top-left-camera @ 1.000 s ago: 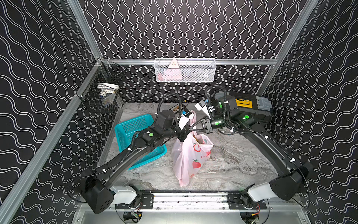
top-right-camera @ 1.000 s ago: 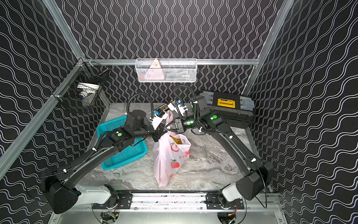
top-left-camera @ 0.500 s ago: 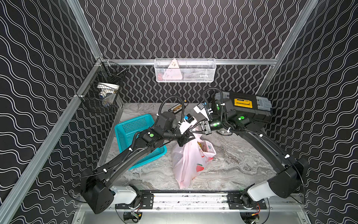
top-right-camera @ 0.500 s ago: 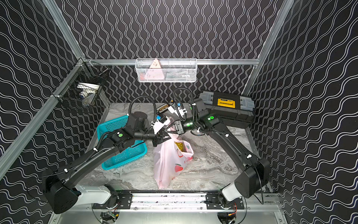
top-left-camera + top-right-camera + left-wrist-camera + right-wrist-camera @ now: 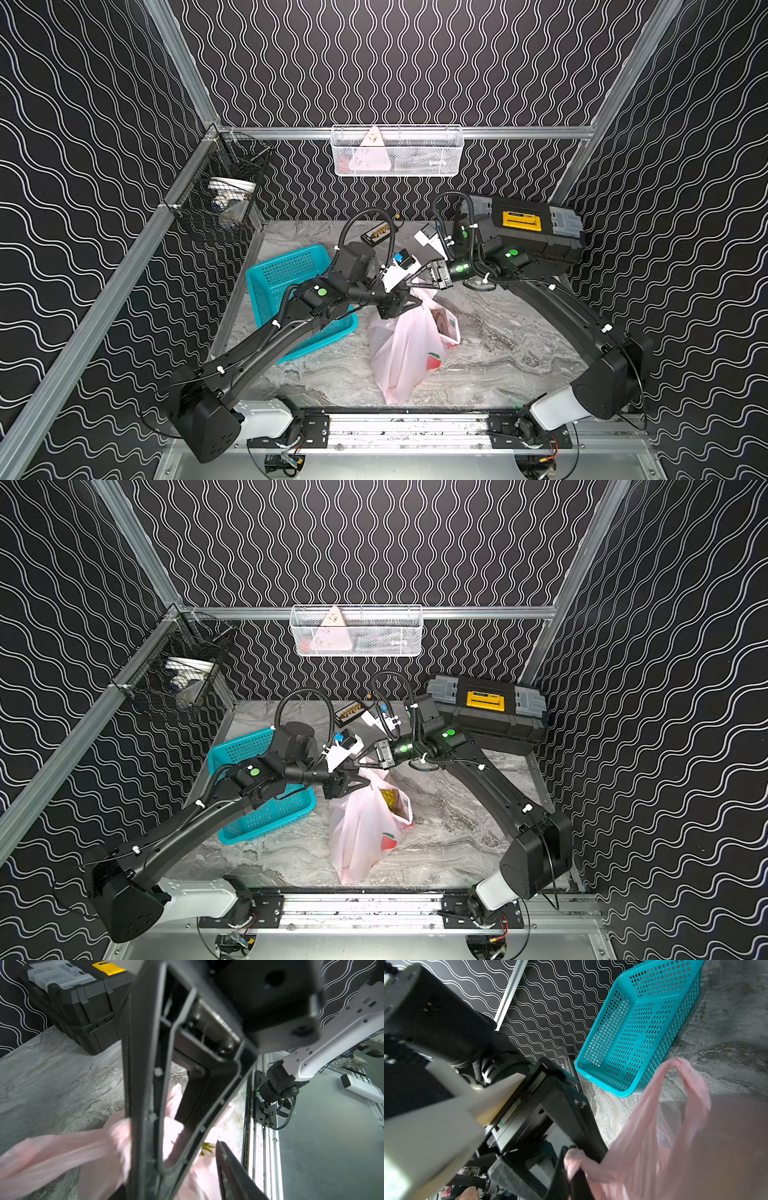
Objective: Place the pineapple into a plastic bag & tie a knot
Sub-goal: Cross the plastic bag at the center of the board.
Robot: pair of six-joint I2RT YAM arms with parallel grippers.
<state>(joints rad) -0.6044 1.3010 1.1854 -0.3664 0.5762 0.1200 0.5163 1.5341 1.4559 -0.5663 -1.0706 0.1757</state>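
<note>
The pale-pink plastic bag (image 5: 409,353) stands on the marble table in both top views, its top drawn up toward the two grippers. Through its mouth shows the pineapple (image 5: 391,802), with a green leaf tip (image 5: 206,1148) in the left wrist view. My right gripper (image 5: 571,1176) is shut on a bunched loop handle (image 5: 691,1088) and points left above the bag (image 5: 409,284). Just below it my left gripper (image 5: 411,302) is open, its finger (image 5: 226,1167) next to the pink film. The grippers cover where the handles meet, so the knot is hidden.
A teal mesh basket (image 5: 291,274) lies left of the bag, under my left arm. A black toolbox (image 5: 536,232) sits at the back right. A white wire basket (image 5: 397,151) hangs on the back wall and a black one (image 5: 224,203) on the left wall.
My left gripper has opened, letting go of the bag handle, and moved slightly lower. The right gripper has kept its hold, and the bag has sagged lower.
</note>
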